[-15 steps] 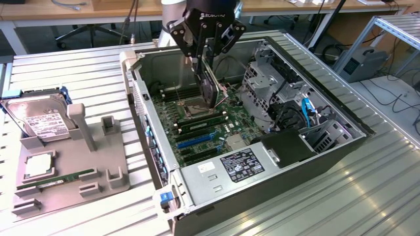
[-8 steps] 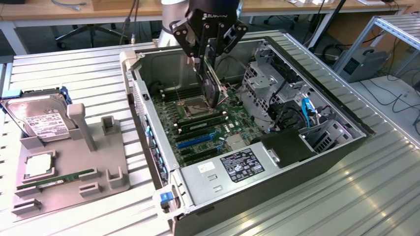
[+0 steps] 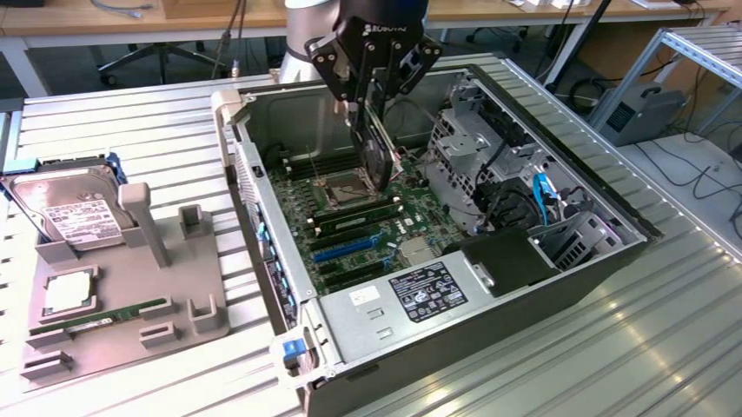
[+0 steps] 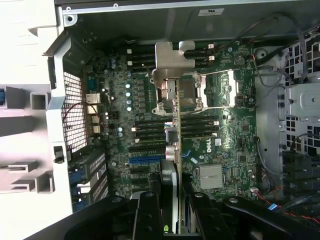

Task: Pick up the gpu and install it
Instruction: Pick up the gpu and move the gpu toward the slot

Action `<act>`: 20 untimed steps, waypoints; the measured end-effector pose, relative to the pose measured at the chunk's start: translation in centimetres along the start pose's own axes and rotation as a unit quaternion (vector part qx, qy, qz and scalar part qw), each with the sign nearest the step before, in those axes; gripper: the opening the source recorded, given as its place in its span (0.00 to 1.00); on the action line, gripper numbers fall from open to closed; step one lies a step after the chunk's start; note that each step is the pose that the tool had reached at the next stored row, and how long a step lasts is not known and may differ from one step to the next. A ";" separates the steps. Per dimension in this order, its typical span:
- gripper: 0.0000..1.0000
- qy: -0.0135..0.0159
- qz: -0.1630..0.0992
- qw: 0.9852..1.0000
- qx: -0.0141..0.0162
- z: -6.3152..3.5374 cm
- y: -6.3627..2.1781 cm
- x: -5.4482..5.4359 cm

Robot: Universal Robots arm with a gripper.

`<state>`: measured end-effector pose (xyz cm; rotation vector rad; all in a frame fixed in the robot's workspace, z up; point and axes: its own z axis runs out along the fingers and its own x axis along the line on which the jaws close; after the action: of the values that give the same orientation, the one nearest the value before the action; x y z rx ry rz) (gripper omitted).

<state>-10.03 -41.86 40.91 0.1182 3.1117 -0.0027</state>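
Gpu [image 3: 374, 149] hangs from your gripper [image 3: 373, 106], jaws clamped on it, over the motherboard [image 3: 368, 228] inside the case [image 3: 499, 304]; long axis is level, blue slot [image 3: 342, 248] lies nearer.

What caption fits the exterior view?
End effector grips the gpu on edge above the motherboard inside the open computer case.

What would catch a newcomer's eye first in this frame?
The tool, shut on the gpu, holds it on edge over the motherboard inside the open case, in the middle of the exterior view. At that view's left, a grey tray carries a hard drive and a RAM stick.
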 end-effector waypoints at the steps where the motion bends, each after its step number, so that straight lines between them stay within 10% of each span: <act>1: 0.27 0.000 0.000 1.000 0.000 0.02 0.00 -0.1; 20: 0.27 0.000 0.000 1.000 0.001 0.27 0.10 -1.3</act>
<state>-8.74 -41.86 40.68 0.1181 3.1115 -0.0072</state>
